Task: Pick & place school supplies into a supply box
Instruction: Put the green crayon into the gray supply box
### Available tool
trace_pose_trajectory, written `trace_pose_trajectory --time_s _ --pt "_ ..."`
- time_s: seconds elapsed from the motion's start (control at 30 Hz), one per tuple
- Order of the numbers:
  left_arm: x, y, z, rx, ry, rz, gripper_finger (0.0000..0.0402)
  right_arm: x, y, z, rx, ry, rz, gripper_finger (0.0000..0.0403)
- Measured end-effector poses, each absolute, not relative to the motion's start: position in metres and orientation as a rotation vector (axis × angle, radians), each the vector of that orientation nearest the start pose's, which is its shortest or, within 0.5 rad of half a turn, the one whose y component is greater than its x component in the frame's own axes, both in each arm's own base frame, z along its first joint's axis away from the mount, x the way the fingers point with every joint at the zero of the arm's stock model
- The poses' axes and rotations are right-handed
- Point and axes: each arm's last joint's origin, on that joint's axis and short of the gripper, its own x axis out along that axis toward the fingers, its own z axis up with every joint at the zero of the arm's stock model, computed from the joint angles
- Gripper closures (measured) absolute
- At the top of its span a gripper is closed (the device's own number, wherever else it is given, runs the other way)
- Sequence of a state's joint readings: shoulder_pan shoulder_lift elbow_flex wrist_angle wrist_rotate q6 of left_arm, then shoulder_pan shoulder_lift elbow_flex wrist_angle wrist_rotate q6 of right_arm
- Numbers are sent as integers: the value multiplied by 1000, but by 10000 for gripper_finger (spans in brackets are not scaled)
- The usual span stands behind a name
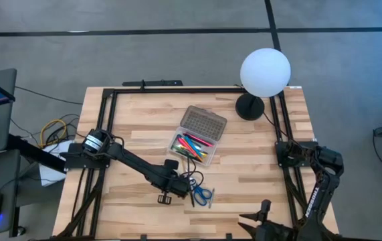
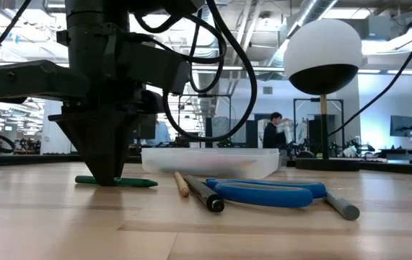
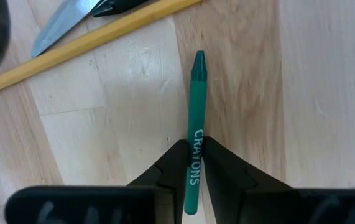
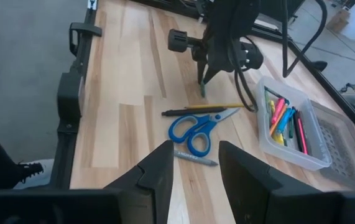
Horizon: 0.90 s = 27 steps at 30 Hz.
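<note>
A green crayon (image 3: pixel 196 106) lies flat on the wooden table near the front, and my left gripper (image 3: pixel 193 163) points straight down onto it, shut on it; the low view shows the gripper (image 2: pixel 109 173) standing on the crayon (image 2: pixel 137 182). The clear supply box (image 1: pixel 192 146) sits mid-table with its grey lid (image 1: pixel 203 122) folded open and several coloured pens inside. Blue-handled scissors (image 4: pixel 196 127), a yellow pencil (image 3: pixel 90 40), a black pen (image 2: pixel 206 193) and a grey pen (image 2: pixel 343 207) lie beside the crayon. My right gripper (image 4: pixel 196 180) waits open at the table's near right. My left gripper pinches the green crayon between its two fingers (image 3: pixel 174 168), on its long sides at the lettered wrapper (image 3: pixel 195 140), toward the blunt end. The fingers come from above, pointing down, and lie across the crayon. The crayon rests flat on the table, its tip pointing right.
A white globe lamp (image 1: pixel 265 72) on a black base (image 1: pixel 249 107) stands at the far right. Black cables (image 1: pixel 191 179) loop by the left gripper. A black frame (image 1: pixel 110 120) runs along the table's edges. Bare wood (image 1: pixel 257 174) lies between the box and the right arm.
</note>
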<state>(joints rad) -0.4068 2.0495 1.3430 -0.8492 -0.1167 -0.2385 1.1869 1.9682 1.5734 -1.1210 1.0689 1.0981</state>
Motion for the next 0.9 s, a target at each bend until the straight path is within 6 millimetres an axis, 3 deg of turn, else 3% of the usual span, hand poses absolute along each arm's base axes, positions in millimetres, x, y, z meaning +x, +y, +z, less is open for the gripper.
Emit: trace_pose_trajectory --time_s 0.43,0.9 --pt "340 -143 128 211 1506 -47 354 177 333 225 -280 633 -255 282" --pt "341 -143 129 206 1514 -48 355 176 333 225 -288 634 -251 282"
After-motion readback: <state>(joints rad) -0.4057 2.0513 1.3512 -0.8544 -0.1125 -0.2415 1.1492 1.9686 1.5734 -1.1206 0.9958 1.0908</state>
